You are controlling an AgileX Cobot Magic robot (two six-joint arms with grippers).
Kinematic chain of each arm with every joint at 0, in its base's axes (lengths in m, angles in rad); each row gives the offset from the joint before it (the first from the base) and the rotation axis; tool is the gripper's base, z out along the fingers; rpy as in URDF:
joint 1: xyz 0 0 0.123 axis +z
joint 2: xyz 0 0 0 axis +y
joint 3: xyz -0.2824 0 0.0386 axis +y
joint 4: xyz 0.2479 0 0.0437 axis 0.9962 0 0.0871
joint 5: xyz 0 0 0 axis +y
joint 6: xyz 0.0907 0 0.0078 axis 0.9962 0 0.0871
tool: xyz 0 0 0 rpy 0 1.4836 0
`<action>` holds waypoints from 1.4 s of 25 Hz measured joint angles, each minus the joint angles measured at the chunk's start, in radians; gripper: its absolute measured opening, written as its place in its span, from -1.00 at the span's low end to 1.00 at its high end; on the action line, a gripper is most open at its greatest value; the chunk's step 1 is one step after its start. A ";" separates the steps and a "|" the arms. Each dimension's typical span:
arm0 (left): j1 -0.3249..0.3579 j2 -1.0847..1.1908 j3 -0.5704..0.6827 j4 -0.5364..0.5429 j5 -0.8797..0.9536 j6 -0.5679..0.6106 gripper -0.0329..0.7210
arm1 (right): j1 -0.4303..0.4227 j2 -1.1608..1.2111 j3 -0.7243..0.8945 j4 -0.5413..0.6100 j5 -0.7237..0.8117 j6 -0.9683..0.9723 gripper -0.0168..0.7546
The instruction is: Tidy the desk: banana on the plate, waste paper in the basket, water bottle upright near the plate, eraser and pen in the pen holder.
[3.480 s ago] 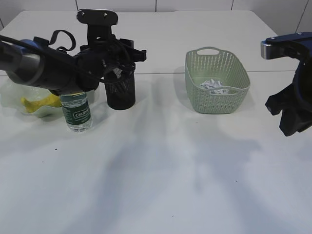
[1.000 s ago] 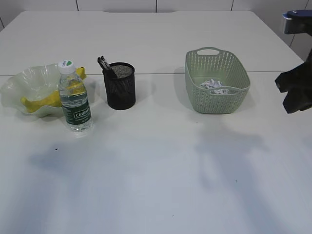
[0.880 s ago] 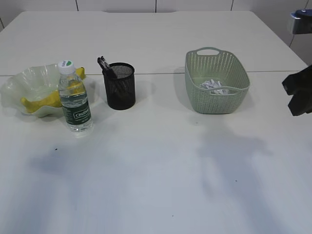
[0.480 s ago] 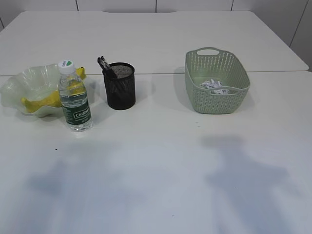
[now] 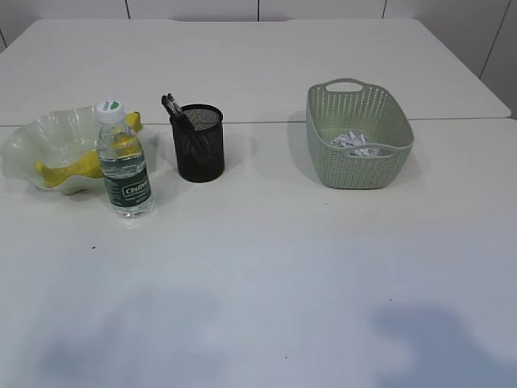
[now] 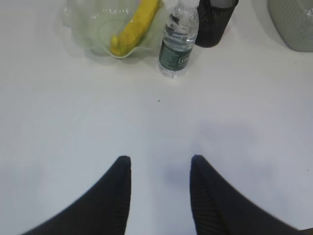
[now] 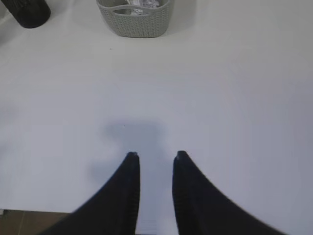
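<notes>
A yellow banana (image 5: 71,167) lies in the wavy clear plate (image 5: 32,137) at the left. A water bottle (image 5: 123,162) stands upright right beside the plate. A black mesh pen holder (image 5: 199,144) holds a black pen (image 5: 173,107). The eraser is not visible. Crumpled waste paper (image 5: 355,141) lies in the green basket (image 5: 355,170). Neither gripper shows in the exterior view. In the left wrist view my left gripper (image 6: 160,159) is open and empty above bare table, with the banana (image 6: 137,24), bottle (image 6: 178,41) and holder (image 6: 215,22) ahead. My right gripper (image 7: 155,155) is open and empty, the basket (image 7: 134,22) far ahead.
The white table (image 5: 266,267) has a seam across it behind the objects. Soft arm shadows lie on the near part. In the right wrist view the table's near edge (image 7: 29,211) and floor show at the bottom left.
The left arm drew back from the pen holder and left the exterior view. The right arm then withdrew off the right edge. Their shadows slid toward the near edge.
</notes>
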 joint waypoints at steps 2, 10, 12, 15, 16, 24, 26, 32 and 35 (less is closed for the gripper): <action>0.000 -0.045 0.000 0.005 0.024 -0.004 -0.15 | 0.000 -0.050 0.000 -0.014 0.044 0.002 -0.49; 0.000 -0.149 0.000 0.065 0.148 -0.026 -0.15 | 0.000 -0.219 0.000 -0.022 0.081 0.011 -0.49; 0.000 -0.175 0.000 0.074 0.169 -0.037 -0.15 | 0.000 -0.268 0.000 -0.022 0.083 0.012 -0.49; 0.000 -0.222 0.000 0.066 0.199 -0.046 -0.15 | 0.000 -0.350 0.000 -0.024 0.083 0.012 -0.49; 0.000 -0.243 0.000 0.061 0.205 -0.047 -0.15 | 0.000 -0.378 0.000 -0.024 0.083 0.012 -0.49; 0.000 -0.431 -0.002 0.029 0.212 -0.050 -0.15 | 0.000 -0.514 0.000 -0.017 0.091 0.013 -0.49; 0.000 -0.474 -0.002 0.023 0.214 -0.050 -0.15 | 0.000 -0.524 0.000 -0.006 0.091 0.013 -0.49; -0.002 -0.480 0.012 0.039 0.220 -0.050 0.01 | 0.000 -0.528 0.046 0.009 0.094 0.018 -0.49; -0.002 -0.480 0.055 0.078 0.220 -0.050 0.25 | 0.000 -0.528 0.087 0.009 0.094 0.017 -0.44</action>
